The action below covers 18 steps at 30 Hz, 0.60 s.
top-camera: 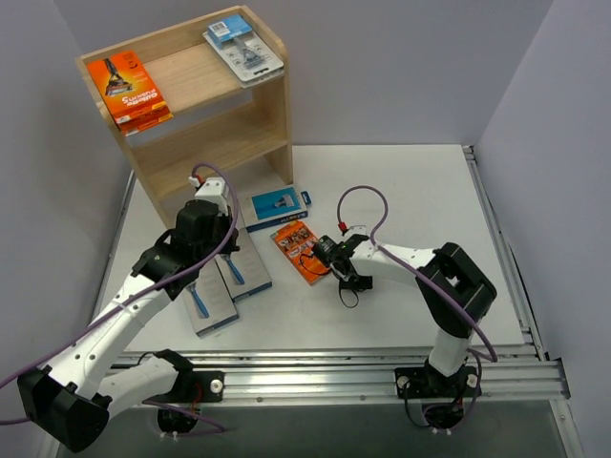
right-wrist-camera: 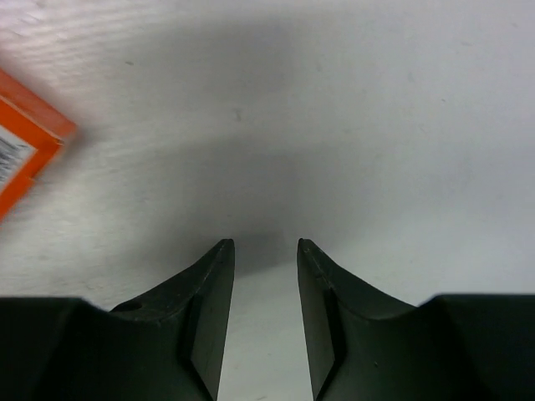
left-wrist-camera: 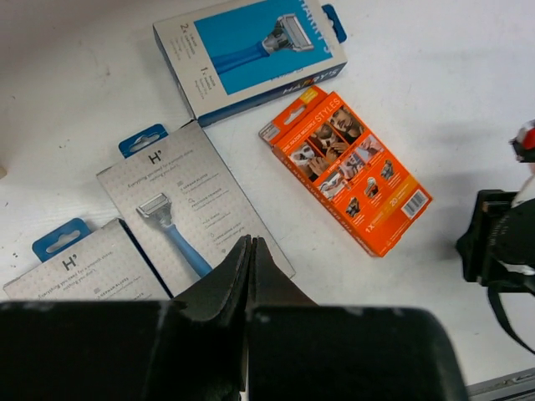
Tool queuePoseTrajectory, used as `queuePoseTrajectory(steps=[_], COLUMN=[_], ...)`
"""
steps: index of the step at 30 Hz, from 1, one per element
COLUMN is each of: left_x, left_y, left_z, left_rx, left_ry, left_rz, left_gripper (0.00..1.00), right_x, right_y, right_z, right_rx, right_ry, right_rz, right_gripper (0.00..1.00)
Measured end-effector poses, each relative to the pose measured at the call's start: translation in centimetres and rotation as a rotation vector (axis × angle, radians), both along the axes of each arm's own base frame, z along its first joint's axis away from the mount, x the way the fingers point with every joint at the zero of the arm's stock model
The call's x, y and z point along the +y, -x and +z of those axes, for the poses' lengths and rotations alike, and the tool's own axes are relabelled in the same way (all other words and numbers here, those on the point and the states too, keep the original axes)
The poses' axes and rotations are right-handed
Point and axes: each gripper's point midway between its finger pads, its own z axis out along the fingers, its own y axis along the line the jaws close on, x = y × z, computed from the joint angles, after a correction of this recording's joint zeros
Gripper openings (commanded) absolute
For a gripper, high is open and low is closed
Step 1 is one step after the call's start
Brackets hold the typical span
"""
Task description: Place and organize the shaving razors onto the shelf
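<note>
Two packs are on the shelf (top-camera: 191, 72) and four are not yet there, so I am at the step of picking the next one. On the shelf top, the other orange box (top-camera: 129, 91) lies at the left end and the clear pack (top-camera: 243, 48) at the right end. The lower board is bare.

My right claw (right-wrist-camera: 265, 244) is open a little, with nothing in it. It points down at bare counter (right-wrist-camera: 401, 125), in front of the shelf. The orange box (left-wrist-camera: 347, 171) lies flat there too, just beside that claw. Its near edge does not touch the claw, but my arm hides that part from above.

My left claw (left-wrist-camera: 252, 242) is shut tight and holds nothing. It hangs over the two grey packs (left-wrist-camera: 188, 209), which lie side by side in front of the shelf. The blue box (left-wrist-camera: 251, 54) lies right by the shelf's foot.

The orange box is thin, bright and flat, with small pictures on top. Next, I think my right claw must open wider, slide over to an edge of that box and pinch it. A flat box is hard to pick up.
</note>
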Motion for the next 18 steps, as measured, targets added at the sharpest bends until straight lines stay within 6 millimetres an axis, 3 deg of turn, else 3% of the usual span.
queuePoseTrajectory(steps=[6, 10, 11, 13, 14, 15, 18], left_x=[0.2, 0.2, 0.3, 0.3, 0.3, 0.3, 0.6], left_y=[0.2, 0.4, 0.6, 0.9, 0.9, 0.9, 0.8], left_z=[-1.0, -1.2, -1.4, -1.5, -1.5, -1.5, -1.5], left_rx=[0.023, 0.021, 0.022, 0.023, 0.023, 0.021, 0.019], left_ry=[-0.026, -0.013, -0.010, -0.008, -0.008, -0.010, -0.012], left_rz=[-0.018, -0.042, -0.050, -0.061, -0.065, -0.066, -0.060], left_gripper=[0.06, 0.19, 0.21, 0.27, 0.29, 0.31, 0.36], right_x=[-1.7, -0.1, 0.7, 2.4, 3.4, 4.1, 5.5], right_y=[2.1, 2.3, 2.0, 0.8, -0.3, -1.4, -5.7], right_z=[0.4, 1.0, 1.5, 3.2, 4.6, 6.0, 10.4], right_rx=[0.060, 0.090, 0.082, 0.034, -0.003, -0.040, -0.162], right_ry=[0.017, -0.091, -0.141, -0.257, -0.334, -0.390, -0.488], right_rz=[-0.001, 0.033, 0.051, 0.096, 0.123, 0.142, 0.216], right_gripper=[0.38, 0.57, 0.71, 0.82, 0.95, 1.00, 1.00])
